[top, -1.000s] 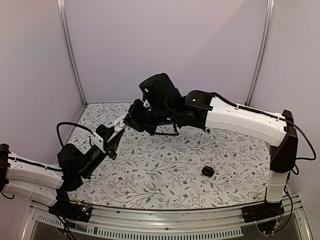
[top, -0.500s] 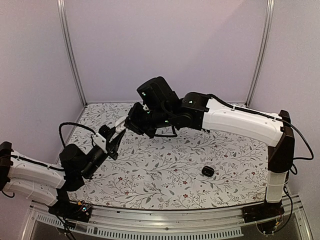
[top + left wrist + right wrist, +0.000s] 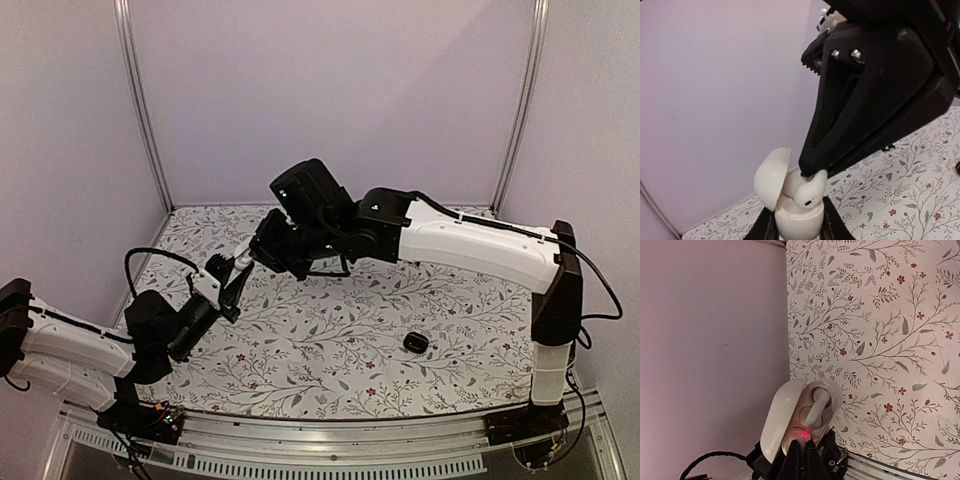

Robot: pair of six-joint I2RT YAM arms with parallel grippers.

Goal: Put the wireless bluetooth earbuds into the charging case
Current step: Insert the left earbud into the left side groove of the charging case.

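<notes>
From where I stand, the left gripper (image 3: 799, 227) is clamped round the base of the open white pebble-shaped charging case (image 3: 782, 422), holding it up off the flower-printed tabletop (image 3: 330, 345). The right gripper (image 3: 809, 169), tips drawn together on nothing I can see, touches the case's mouth just beside a white stemmed earbud (image 3: 815, 407) lying in its well, stem pointing away from the tips. I count one earbud (a second I can't make out), one white case, and one small black rounded object (image 3: 415, 343) well apart.

light: soft, even, violet cast | shadows: faint | top external: sharp | right wrist: red glow on charging case (image 3: 785, 415)
</notes>
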